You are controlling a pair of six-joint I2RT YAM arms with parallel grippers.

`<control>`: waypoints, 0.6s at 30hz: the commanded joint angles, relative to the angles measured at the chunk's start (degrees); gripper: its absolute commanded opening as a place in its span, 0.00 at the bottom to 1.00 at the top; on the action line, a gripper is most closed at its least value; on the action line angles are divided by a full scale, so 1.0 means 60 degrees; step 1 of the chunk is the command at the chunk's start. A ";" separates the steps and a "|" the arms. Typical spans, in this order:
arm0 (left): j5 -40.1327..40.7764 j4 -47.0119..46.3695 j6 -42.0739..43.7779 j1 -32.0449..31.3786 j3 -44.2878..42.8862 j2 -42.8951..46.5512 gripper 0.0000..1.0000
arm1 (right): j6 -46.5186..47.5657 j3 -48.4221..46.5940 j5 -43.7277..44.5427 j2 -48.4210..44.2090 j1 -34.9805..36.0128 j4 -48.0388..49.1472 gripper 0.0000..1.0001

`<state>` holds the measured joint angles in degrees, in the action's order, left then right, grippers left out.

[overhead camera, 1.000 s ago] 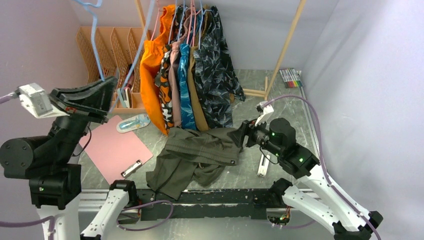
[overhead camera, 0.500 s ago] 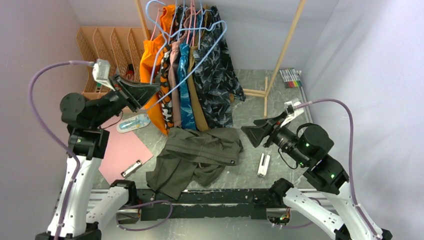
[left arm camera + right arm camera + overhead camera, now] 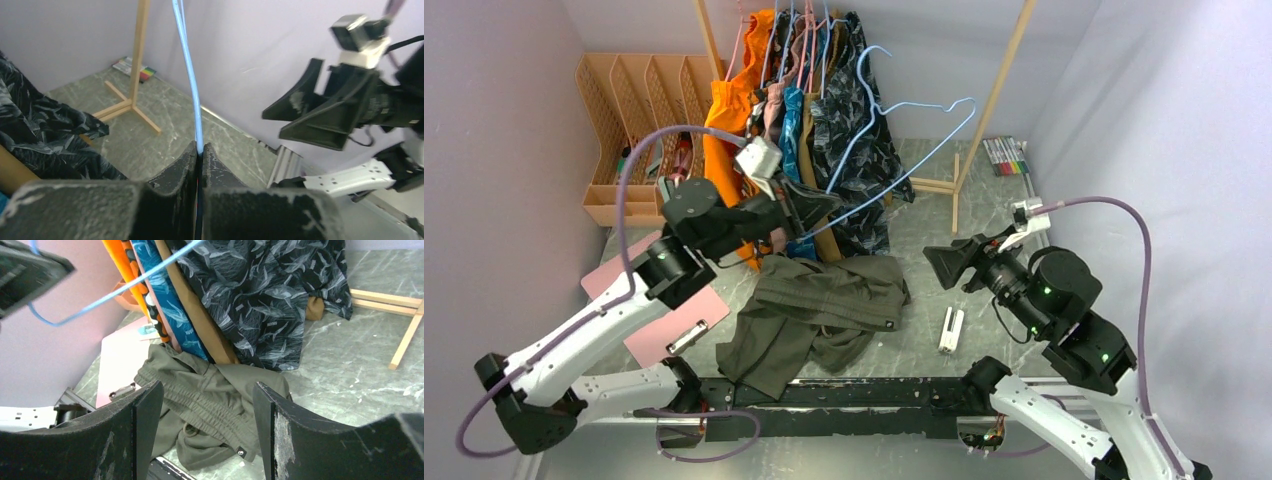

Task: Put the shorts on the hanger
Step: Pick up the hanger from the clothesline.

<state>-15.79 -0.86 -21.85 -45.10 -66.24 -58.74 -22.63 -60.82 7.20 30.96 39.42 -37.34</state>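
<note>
The dark olive shorts (image 3: pixel 824 305) lie crumpled on the grey table near the front edge; the right wrist view shows their ribbed waistband (image 3: pixel 210 405). My left gripper (image 3: pixel 824 207) is shut on the thin light-blue hanger (image 3: pixel 894 150) and holds it in the air above the shorts, in front of the hanging clothes. The left wrist view shows the hanger wire (image 3: pixel 189 75) pinched between the shut fingers (image 3: pixel 172 172). My right gripper (image 3: pixel 944 265) is open and empty, raised to the right of the shorts and facing them.
A wooden rack (image 3: pixel 999 85) holds several hung garments, among them an orange one (image 3: pixel 729 150) and a dark patterned one (image 3: pixel 859 120). A pink clipboard (image 3: pixel 664 305) lies left, a white clip (image 3: pixel 950 330) right of the shorts, markers (image 3: pixel 1006 155) far right, orange trays (image 3: pixel 639 95) back left.
My left arm has swung right and lowered, carrying the hanger from the rack area to above the shorts. My right gripper has moved up and to the right, lifted back from the shorts.
</note>
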 commanded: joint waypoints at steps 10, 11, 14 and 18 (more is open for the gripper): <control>0.8281 -0.2608 0.3112 -0.4256 -0.0380 -0.2200 0.07 | -0.1551 -0.2330 0.1620 0.0849 -0.0037 -0.1198 0.69; 0.8663 -0.2762 0.3152 -0.4405 -0.0373 -0.2364 0.07 | -0.1740 -0.2430 0.1703 0.0929 -0.0037 -0.1188 0.69; 0.9961 -0.3232 0.3390 -0.4864 -0.0345 -0.2911 0.07 | -0.2264 -0.2681 0.1809 0.1213 -0.0035 -0.1162 0.69; 1.1866 -0.4163 0.3978 -0.5574 -0.0315 -0.3818 0.07 | -0.2802 -0.2683 0.2026 0.1580 -0.0046 -0.1095 0.70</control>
<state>39.46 -16.10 -3.05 -74.94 -66.74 -77.69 -34.39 -76.12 16.56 38.74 39.42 -43.29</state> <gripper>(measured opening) 0.076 0.695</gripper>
